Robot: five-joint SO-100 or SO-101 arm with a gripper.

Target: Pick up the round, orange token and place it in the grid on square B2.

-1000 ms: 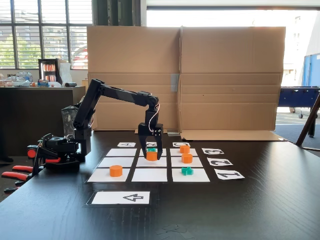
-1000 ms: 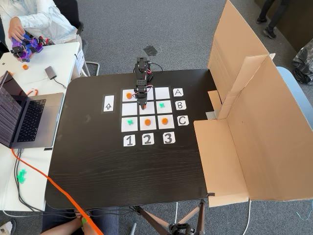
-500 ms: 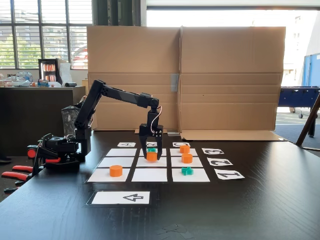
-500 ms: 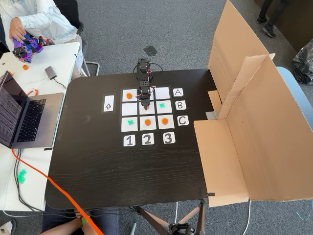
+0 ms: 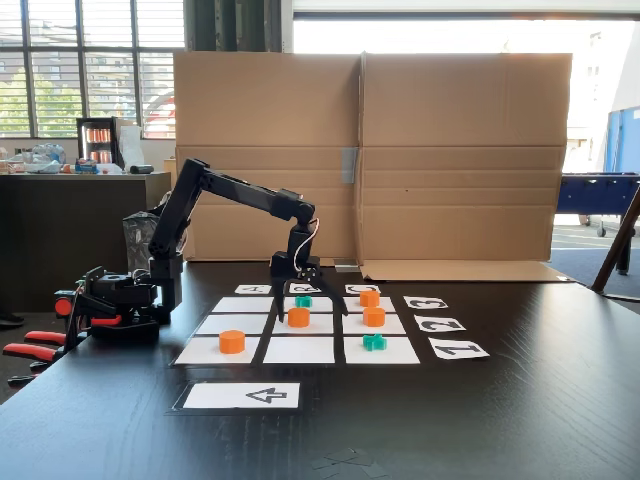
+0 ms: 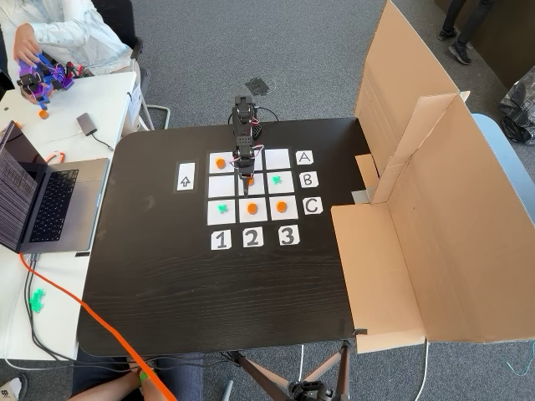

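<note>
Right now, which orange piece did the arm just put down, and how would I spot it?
Find the white paper grid on the black table. The orange token sits on its centre square, between the open, lowered fingers; it alone has squares on all sides.

One fixed view sits low at the table's [image 5: 560, 400] edge, facing the cardboard wall [image 5: 370, 150]. The other looks down from high above. Both share the grid [image 6: 251, 185].

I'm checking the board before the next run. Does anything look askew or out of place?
Nothing stands out. The orange token sits upright inside square B2, the other tokens sit within their cells, and the grid cards lie flat and aligned.
</note>
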